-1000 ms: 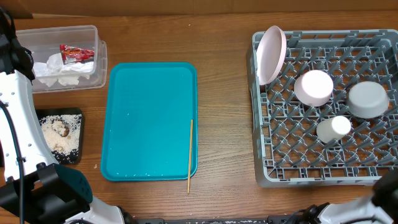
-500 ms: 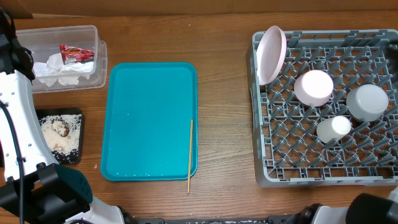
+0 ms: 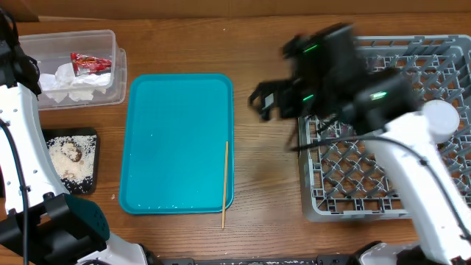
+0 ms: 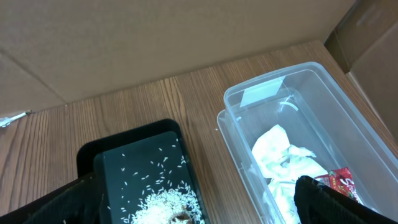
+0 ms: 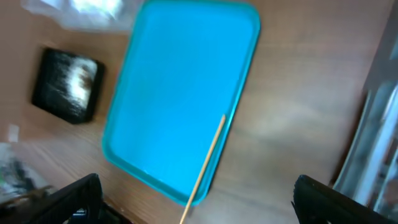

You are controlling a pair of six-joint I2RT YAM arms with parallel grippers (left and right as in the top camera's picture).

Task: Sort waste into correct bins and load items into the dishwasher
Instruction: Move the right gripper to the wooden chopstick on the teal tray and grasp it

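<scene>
The clear tub [image 3: 110, 44] at the back left holds the crumpled napkin [image 3: 70, 85] and the red wrapper [image 3: 90, 62]. They show again as napkin [image 4: 283, 158] and wrapper [image 4: 339, 182] in the tub [image 4: 261, 93]. Rice [image 3: 70, 158] lies in the black tray [image 3: 53, 137], seen close as rice [image 4: 165, 202] in that tray [image 4: 134, 134]. My left gripper [image 4: 199, 211] hangs open above both bins. My right gripper [image 3: 271, 103] stands open and empty between the teal tray and the dish rack [image 3: 353, 206]. The arm hides both plates and the cup. The bowl [image 3: 440, 118] shows in the rack.
A teal serving tray [image 3: 176, 143] lies mid-table, seen too as the teal tray [image 5: 186, 93]. A thin wooden stick [image 3: 225, 184] rests across its right rim, and the same stick [image 5: 208, 158] shows from the right wrist. A cardboard wall [image 4: 155, 37] stands behind the bins.
My right arm has swung into the overhead view, across the rack's left part, and covers the plates and cup. The left arm and the bins have not moved.
</scene>
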